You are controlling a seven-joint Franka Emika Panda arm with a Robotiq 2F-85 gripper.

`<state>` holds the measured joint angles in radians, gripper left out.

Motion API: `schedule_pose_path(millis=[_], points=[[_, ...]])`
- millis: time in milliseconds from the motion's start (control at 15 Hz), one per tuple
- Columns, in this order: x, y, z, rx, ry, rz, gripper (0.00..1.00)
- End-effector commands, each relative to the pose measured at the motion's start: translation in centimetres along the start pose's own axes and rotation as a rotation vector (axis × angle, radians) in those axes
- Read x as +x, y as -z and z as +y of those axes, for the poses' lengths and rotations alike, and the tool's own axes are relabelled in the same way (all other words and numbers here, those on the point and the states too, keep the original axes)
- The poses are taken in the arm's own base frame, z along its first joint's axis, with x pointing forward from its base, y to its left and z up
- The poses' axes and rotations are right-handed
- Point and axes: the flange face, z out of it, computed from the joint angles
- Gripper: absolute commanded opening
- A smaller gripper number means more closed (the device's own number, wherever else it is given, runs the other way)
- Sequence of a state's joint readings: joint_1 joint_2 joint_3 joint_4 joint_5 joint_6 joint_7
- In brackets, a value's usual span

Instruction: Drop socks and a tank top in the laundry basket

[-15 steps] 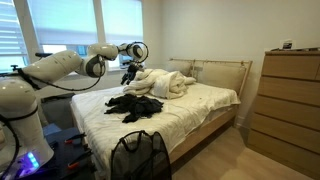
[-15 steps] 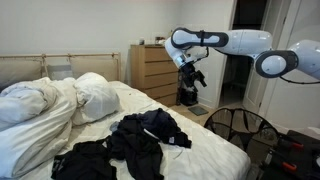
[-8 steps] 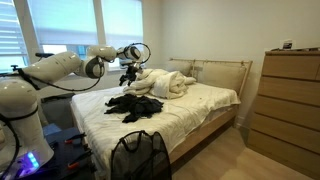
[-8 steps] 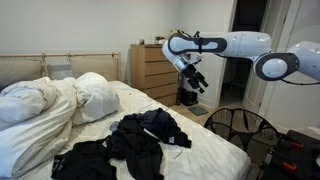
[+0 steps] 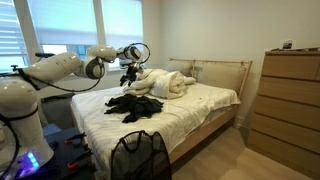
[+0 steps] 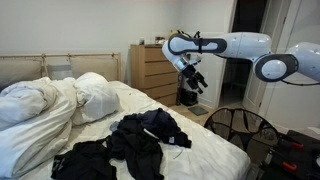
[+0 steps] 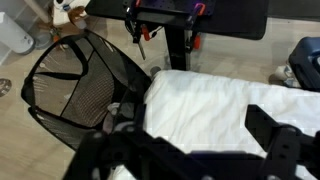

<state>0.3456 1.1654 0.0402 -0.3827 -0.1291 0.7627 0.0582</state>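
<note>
the claw (image 5: 128, 76) hangs wide open and empty over the bed (image 5: 205, 100), near the black clothes heap (image 5: 134, 105) mid-frame. the mesh laundry basket (image 5: 138, 156) stands at bottom centre. tangled garments might come up together, or snag its thin rim.

- Arm (image 5: 60, 68) reaches out sideways from the base, elbow raised, forearm roughly level in both exterior views
- Wrist (image 6: 180, 45) bends over at the far end, just above the fingers
- Gripper (image 6: 192, 82) hangs pointing slantwise down, jaws spread wide
- Wrist view: two dark fingers (image 7: 280, 140) along the lower edge, blurred, set well apart, open gap between them
</note>
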Motion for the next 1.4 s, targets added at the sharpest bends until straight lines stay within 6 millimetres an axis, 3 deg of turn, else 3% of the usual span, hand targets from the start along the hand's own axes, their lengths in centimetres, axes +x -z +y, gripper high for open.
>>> schedule_pose_path(millis=[0,200,600,1000,1333], points=[[2.9,0.3,-1.0,0.105,-0.053,0.139,1.0],[6.9,0.1,-3.4,0.189,-0.058,0.292,1.0],[13.1,-3.1,-7.9,0.196,-0.007,0.432,1.0],[14.6,-3.6,-11.1,0.287,0.044,0.495,1.0],[15.4,-4.5,-10.9,0.298,0.038,0.484,1.0]])
